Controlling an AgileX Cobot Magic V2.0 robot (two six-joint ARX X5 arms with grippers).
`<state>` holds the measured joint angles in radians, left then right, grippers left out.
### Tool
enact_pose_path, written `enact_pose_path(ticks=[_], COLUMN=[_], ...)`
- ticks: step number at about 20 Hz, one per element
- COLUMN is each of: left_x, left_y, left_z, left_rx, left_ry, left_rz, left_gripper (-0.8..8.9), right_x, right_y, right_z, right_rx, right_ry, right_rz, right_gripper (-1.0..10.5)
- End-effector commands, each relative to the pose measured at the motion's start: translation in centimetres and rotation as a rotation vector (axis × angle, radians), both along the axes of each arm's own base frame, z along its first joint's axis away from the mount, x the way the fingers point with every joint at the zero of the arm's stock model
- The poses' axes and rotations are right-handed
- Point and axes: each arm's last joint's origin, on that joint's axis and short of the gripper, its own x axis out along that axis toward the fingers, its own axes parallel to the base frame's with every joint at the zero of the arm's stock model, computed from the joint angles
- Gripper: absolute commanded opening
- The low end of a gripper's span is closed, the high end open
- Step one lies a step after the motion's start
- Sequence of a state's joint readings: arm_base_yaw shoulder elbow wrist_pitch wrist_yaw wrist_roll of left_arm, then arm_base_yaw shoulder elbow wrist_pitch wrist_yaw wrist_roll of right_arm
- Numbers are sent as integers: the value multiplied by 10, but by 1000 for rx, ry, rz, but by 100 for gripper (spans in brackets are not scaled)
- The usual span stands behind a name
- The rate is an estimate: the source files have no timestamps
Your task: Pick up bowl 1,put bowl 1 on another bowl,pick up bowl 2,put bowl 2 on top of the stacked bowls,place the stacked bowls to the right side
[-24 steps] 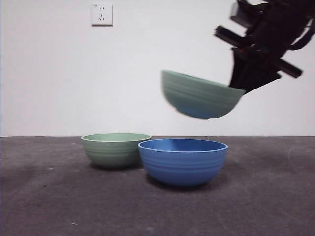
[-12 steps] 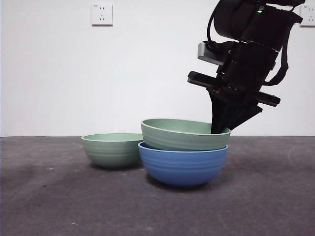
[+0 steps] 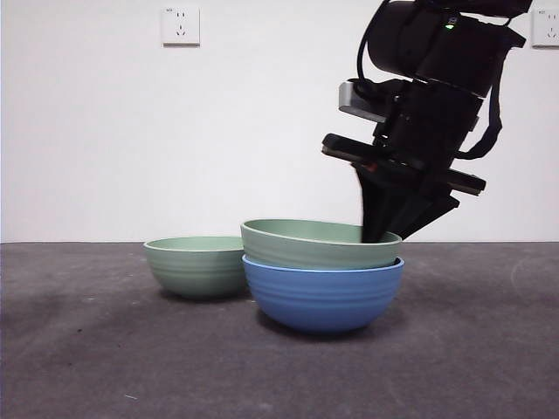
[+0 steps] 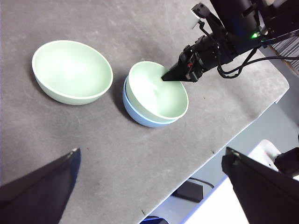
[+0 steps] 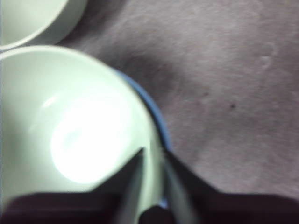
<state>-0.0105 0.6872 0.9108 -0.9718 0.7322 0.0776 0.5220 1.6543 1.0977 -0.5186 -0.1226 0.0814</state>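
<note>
A pale green bowl [image 3: 306, 240] sits nested in the blue ribbed bowl [image 3: 323, 292], tilted slightly with its left rim higher. My right gripper [image 3: 380, 229] comes down from the upper right and is opening around this green bowl's right rim; in the right wrist view its jaws [image 5: 153, 156] straddle the rim of the green bowl [image 5: 70, 130], and the blue bowl [image 5: 159, 126] peeks out beneath. The second pale green bowl [image 3: 196, 262] stands to the left, beside the blue one. My left gripper [image 4: 152, 154] hangs open high above the table, holding nothing.
The dark grey table's edge [image 4: 224, 135] runs in front of the stack on the right arm's side. A white wall socket [image 3: 181, 24] is on the back wall. Bare tabletop [image 3: 489, 332] lies to the right of the stack.
The right gripper has brought the pale green bowl down from mid-air into the blue bowl, where it has settled a little lower and leftward. The other green bowl has not moved.
</note>
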Motion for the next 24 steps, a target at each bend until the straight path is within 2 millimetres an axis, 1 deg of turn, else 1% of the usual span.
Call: enact_pose_path(ticks=[1,3,5,9,11,13,15,18,21,24], left_x=[5,11,18,37,48,62,78,110,141,169], left_y=[0,-1,-1,-1,-3,-6,-11,-23,-40,-54], left_z=[-1,-2,-4,-9,-12,-16,-22,-34,-54,-79], left_rx=[-2,-1,-1,-1,1,14,48,52,54,108], left_ry=[11,23,31,47,51,50,58,69,97,116], left_rz=[-2,-3,-3,-5,-15,-18,22,79,129,197], left_gripper=[539,539,539,539,539,539,539,539,538,533], right_x=[-1,-3,-6,-18,-28,-42,-58,-88,-116,-137], right_y=[3,3,1,-6,-12,-20,-31,-49,-65,-77], right_z=[-7,-2,9,43,62,84,106,135,150,157], right_rx=[-12,-2,15,71,101,134,168,214,233,237], right_ry=[24,8,-23,-118,-173,-231,-295,-378,-409,-412], right_rz=[20,22,21,22,21,19,13,9,9,6], right_gripper=[262,262,262,261,261,261,261,260,260,260])
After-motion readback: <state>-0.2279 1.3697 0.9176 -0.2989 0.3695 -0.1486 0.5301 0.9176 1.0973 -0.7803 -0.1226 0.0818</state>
